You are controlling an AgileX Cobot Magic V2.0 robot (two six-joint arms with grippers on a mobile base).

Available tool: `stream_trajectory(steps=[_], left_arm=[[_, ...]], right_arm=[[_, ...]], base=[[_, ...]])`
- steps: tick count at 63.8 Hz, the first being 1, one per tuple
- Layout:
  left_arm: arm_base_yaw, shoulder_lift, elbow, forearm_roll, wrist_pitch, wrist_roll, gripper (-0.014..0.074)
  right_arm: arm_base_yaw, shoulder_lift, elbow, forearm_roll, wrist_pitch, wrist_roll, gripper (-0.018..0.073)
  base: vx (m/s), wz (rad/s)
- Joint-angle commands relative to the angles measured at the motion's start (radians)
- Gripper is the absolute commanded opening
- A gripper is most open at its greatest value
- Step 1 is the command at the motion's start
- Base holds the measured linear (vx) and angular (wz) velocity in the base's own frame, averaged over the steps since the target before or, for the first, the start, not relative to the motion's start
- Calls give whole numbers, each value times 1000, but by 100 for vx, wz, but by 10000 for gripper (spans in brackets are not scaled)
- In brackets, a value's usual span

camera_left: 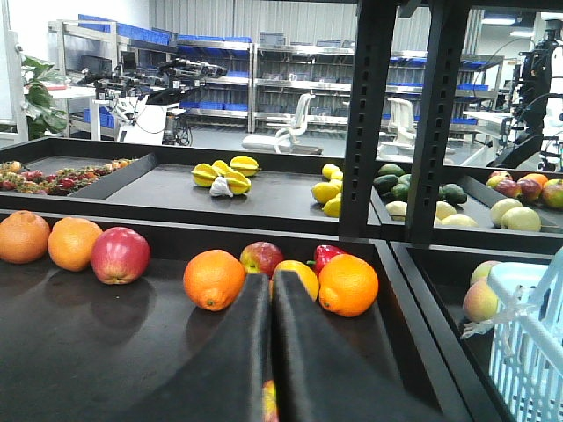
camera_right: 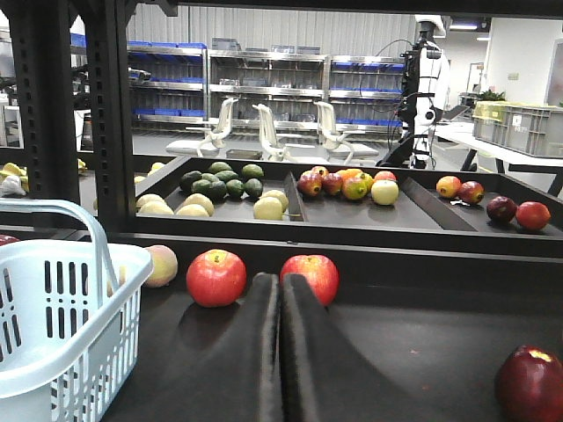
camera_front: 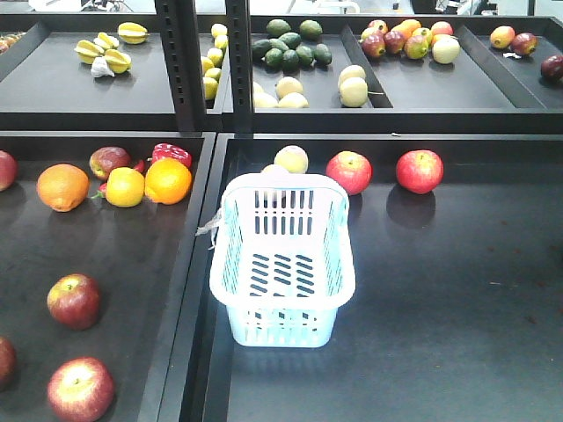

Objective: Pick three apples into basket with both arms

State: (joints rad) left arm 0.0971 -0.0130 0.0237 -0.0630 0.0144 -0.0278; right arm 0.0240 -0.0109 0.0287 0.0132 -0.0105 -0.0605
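**Left gripper point(camera_left: 271, 281) and right gripper point(camera_right: 280, 281) both closed on nothing; basket point(camera_front: 281, 327) upright in the right tray**

On the left gripper the two black fingers lie pressed together along almost their whole length, with only a thin line between them, and the tips hold nothing. Low in this line a small red and yellow spot shows; I cannot tell what it is. The tips point to the back of the left tray point(camera_left: 106, 352), toward a row of fruit: an orange point(camera_left: 214, 280), a small red apple point(camera_left: 261, 258) and a second orange point(camera_left: 348, 284).

The right gripper is closed in the same way and grips nothing. It points to the back wall of the right tray point(camera_front: 440, 334), between a left red apple point(camera_right: 215, 277) and a right red apple point(camera_right: 312, 274). A dark apple point(camera_right: 530, 385) lies near the right edge of this view.

The basket stands near the left edge of the right tray, with its open side up. Its long axis runs from the front of the tray toward the back wall, and its slotted bottom is in plain view. A plastic scrap point(camera_front: 211, 230) hangs on its left rim. A pale yellow apple point(camera_front: 291, 159) lies just behind its far end. In the left tray a streaked apple point(camera_front: 74, 300) and a nearer streaked apple point(camera_front: 80, 389) lie well apart from the basket.
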Motion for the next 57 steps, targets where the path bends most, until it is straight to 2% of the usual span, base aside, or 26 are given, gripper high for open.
stream_trajectory(steps=[1,57], left_arm=[[-1,-14,24,-7,-77,-1,-6],[-1,-14,24,-7,-77,-1,-6]], right_arm=[[-4,-10,14,-6,-77,-4,-4],[-4,-10,14,-6,-77,-4,-4]], base=[[0,0],[0,0]])
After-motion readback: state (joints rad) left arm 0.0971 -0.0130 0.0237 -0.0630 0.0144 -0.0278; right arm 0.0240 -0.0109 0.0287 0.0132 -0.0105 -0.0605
